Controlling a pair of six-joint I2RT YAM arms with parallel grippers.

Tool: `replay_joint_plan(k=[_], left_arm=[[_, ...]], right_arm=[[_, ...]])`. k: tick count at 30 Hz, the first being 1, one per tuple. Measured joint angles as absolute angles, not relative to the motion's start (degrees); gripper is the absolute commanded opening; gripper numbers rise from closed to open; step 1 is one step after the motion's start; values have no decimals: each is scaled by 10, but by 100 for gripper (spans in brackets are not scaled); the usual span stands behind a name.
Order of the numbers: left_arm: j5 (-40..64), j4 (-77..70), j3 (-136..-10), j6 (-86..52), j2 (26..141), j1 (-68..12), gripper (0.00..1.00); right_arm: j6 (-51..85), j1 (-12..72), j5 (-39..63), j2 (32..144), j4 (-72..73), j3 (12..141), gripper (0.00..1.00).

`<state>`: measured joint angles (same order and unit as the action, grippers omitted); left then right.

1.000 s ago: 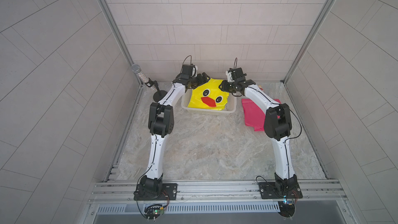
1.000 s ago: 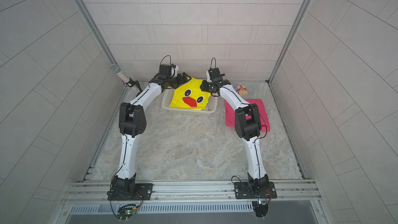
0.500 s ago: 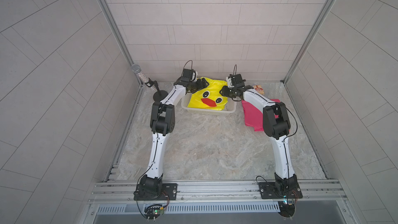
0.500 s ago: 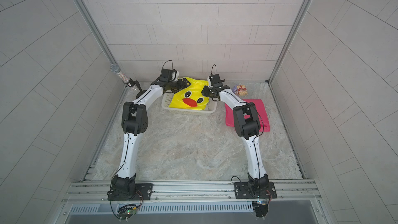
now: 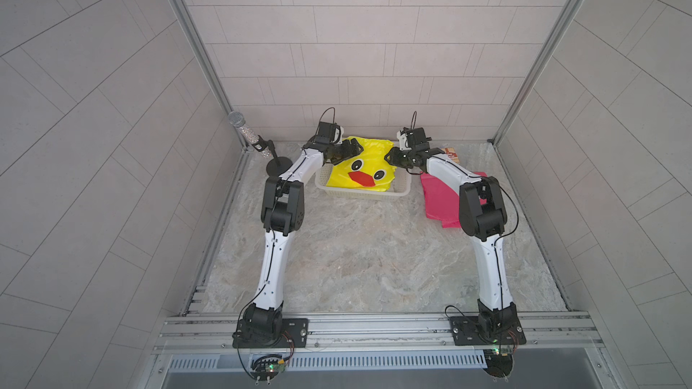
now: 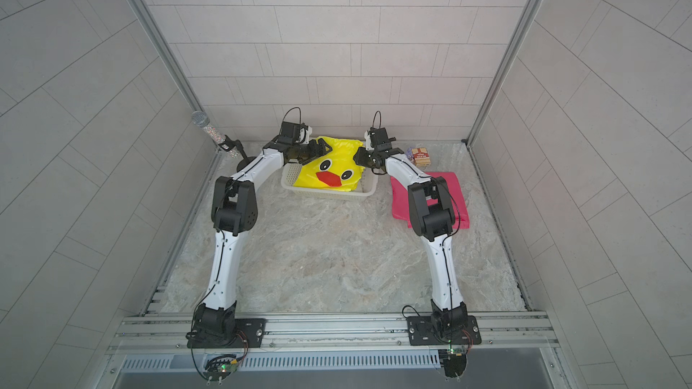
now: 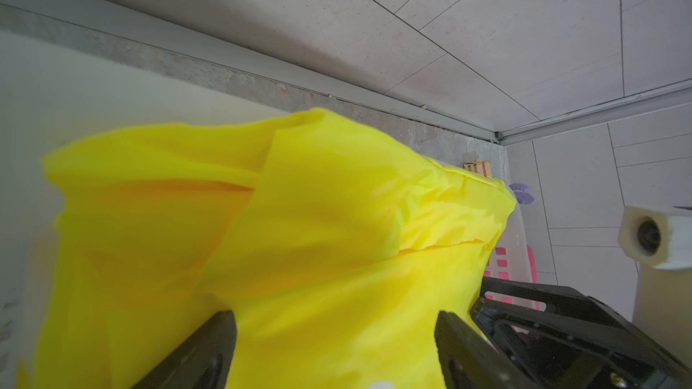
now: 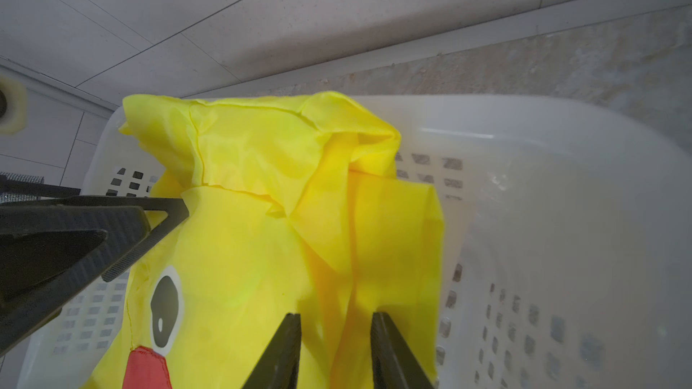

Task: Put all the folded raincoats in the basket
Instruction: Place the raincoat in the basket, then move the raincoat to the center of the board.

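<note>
A sparkly silver microphone on a black stand stands well off to the outer side of the left claw, which hangs spread wide over the far left corner of the yellow folded raincoat with a duck face; its fingers straddle the fabric without pinching it, as a release would look. The raincoat lies between the two claws inside the white perforated plastic basket, so the task looks nearly done. The right claw sits half-spread at the far right corner, and whether it pinches a fold cannot be told. Beyond it on the marble counter lie a pink folded cloth and a small box. Compared with a second ago, both claws are lower and the raincoat has settled flatter.
</note>
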<state>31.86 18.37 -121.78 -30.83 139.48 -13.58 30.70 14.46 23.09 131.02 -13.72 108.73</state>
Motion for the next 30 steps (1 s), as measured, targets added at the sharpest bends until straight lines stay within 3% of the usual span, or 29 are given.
replay_joint_plan(k=[9,16,22,26,30], left_arm=[[294,277,-1252,-283,1323,-136,100],[253,345,-1266,-243,1195,-136,100],[227,283,-1008,-243,1018,-136,100],[203,202,-781,-271,909,-141,100],[180,174,-665,-286,835,-153,100]], right_arm=[[303,143,234,1221,-164,1040,55],[287,129,190,986,-172,924,56],[273,49,125,834,-188,725,58],[247,15,85,840,-241,645,61],[228,3,57,852,-279,607,61]])
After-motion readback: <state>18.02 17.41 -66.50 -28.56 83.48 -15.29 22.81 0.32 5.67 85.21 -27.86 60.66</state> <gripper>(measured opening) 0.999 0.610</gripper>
